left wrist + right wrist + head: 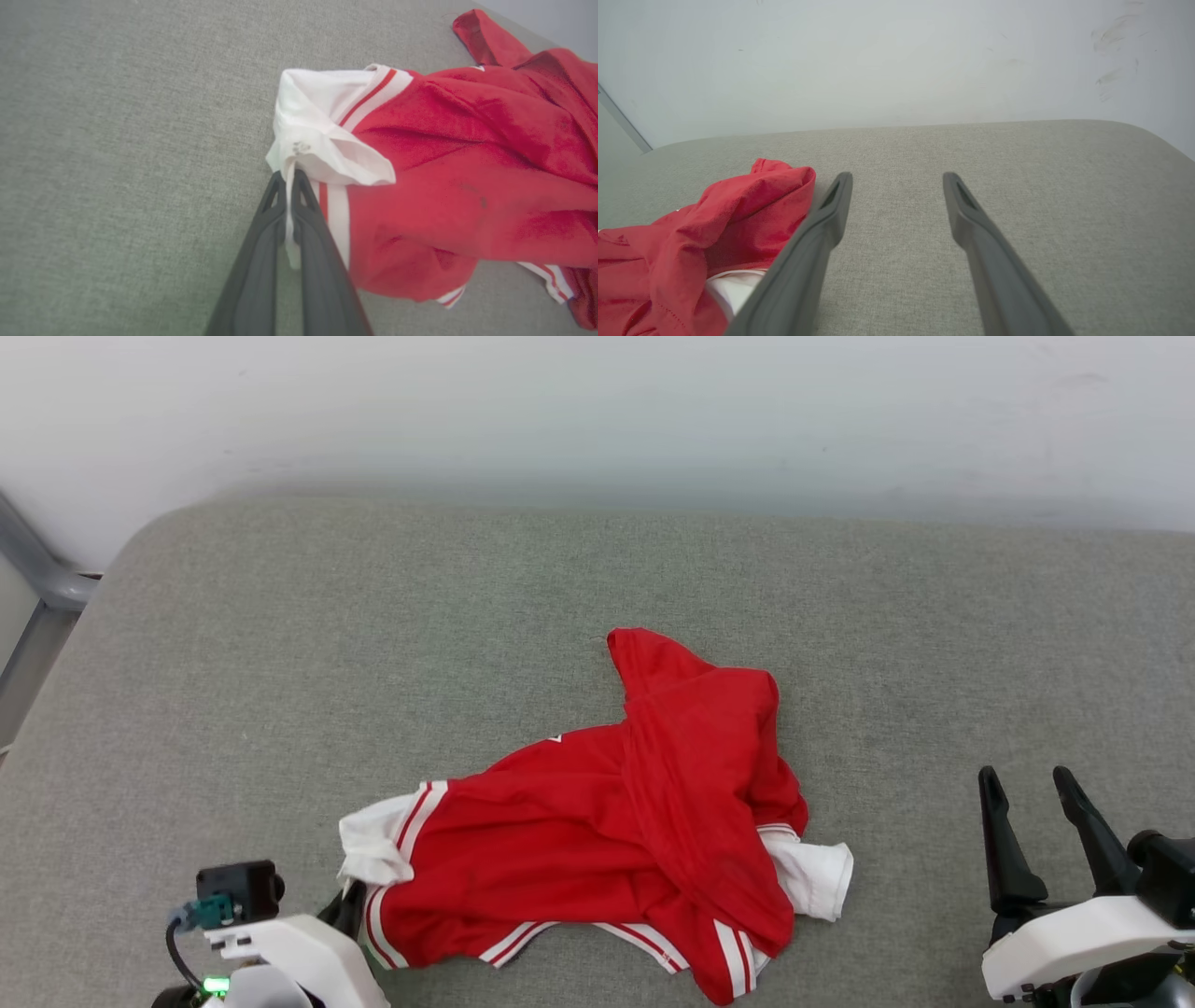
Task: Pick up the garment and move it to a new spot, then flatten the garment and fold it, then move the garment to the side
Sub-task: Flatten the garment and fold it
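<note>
Left fingers [306,210] clamp only a thin white edge of the garment [467,186]; I fear slipping; right fingers [836,205] apart.

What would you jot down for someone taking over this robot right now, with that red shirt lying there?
The left gripper is shut on the garment, pinching the edge of its white sleeve.
The right gripper is open and holds nothing, off to the garment's right.
The garment lies crumpled on the grey cushion.
Done: one corner grasped.
Left: carry it to a new spot, flatten it, fold it, move it aside.
</note>
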